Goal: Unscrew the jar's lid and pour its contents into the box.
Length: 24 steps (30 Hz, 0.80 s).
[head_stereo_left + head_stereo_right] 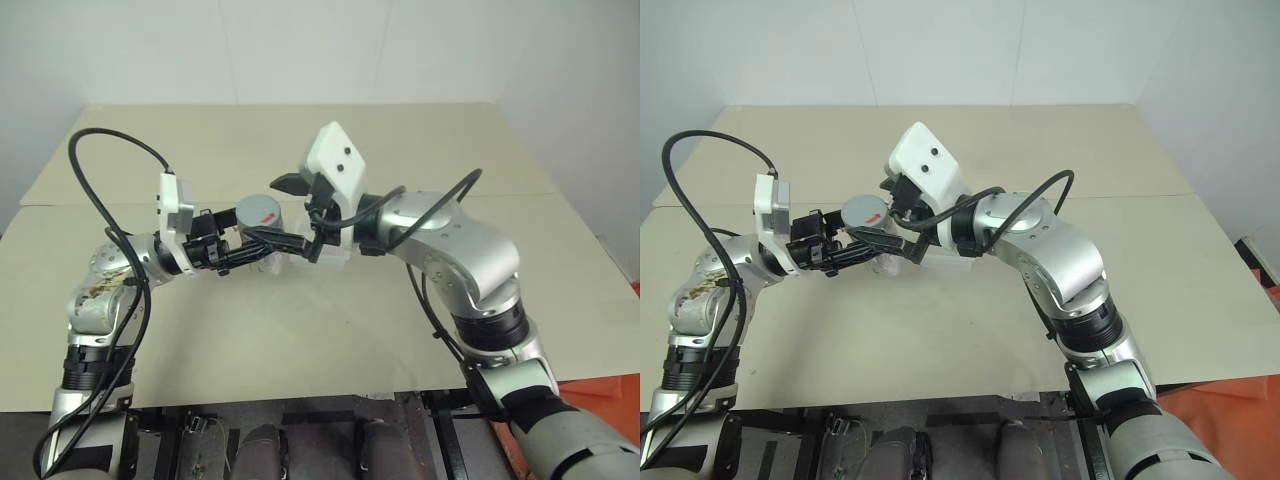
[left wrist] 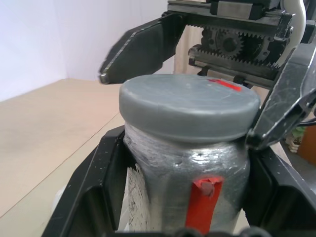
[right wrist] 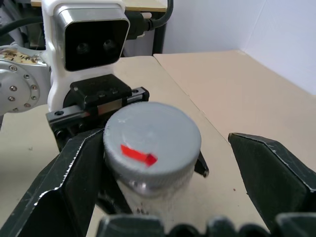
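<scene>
I see the beige table (image 1: 300,330) spread under both arms, well below the grippers. The jar (image 2: 190,182) is clamped upright between the left gripper (image 1: 262,243) fingers, raised clear of the table, its red stripe facing that wrist's camera. The lid (image 3: 152,143) sits seated on the jar, red mark uppermost. The right gripper (image 3: 163,163) stands spread wide, one finger (image 3: 64,182) close beside the lid's rim, the other well apart; I cannot tell whether the near one touches. From the head I see the box (image 1: 300,262) just to the right of and below the jar, mostly masked by both grippers.
</scene>
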{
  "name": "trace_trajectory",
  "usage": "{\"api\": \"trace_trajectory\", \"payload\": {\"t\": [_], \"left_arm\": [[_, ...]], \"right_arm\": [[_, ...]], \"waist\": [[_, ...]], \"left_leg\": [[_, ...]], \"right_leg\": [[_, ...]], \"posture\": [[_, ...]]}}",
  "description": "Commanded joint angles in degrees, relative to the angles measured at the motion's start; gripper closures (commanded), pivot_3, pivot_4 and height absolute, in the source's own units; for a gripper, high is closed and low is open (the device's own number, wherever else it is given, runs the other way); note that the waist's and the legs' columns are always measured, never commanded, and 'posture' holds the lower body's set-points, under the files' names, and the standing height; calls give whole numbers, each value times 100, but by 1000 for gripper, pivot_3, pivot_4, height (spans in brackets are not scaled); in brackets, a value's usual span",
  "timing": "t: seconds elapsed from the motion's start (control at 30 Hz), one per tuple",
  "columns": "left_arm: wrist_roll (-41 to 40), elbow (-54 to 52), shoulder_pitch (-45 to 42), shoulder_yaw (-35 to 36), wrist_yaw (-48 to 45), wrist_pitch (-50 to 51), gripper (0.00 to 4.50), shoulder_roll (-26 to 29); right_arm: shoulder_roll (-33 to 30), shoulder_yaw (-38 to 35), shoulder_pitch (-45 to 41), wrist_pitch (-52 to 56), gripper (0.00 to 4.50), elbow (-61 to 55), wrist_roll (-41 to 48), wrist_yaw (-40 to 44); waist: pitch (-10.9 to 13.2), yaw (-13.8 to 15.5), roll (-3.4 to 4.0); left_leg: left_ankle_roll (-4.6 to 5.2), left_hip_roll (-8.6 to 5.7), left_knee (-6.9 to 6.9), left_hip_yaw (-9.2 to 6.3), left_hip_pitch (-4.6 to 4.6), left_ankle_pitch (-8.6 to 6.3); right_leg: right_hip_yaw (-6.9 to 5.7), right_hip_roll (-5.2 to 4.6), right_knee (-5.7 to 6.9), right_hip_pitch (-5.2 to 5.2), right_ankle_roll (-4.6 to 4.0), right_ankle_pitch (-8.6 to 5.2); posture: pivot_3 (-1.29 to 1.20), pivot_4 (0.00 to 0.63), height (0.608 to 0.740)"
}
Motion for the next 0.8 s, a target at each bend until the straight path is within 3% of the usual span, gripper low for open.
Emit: {"api": "trace_trajectory", "payload": {"t": [0.03,0.33,0.5,0.8], "left_arm": [[-206,-309,18,196,-62,-39,1787,100],[-317,-480,167,243,-90,46,1787,200],[-216,-230,-8,184,-40,-7,1787,162],[-38,246,-408,-110,-169,-119,1787,-21]], "right_arm": [[-177,-474,51,-184,26,-129,-9,-58],[-468,-756,188,-270,26,-173,86,122],[-629,-895,342,-315,26,-522,591,654],[-42,-496,36,-240,26,-503,622,308]], "waist": [[0,0,0],[0,2,0],[0,3,0],[0,-5,0]], "left_leg": [[0,0,0,0,0,0],[1,1,-1,0,0,-1],[3,0,-1,0,0,-2],[3,-1,0,1,3,-1]], "right_leg": [[0,0,0,0,0,0],[0,0,-2,0,0,0],[0,0,-5,1,0,0],[1,0,-2,3,0,0]], "posture": [[0,150,740],[0,150,740],[0,150,740],[0,150,740]]}}
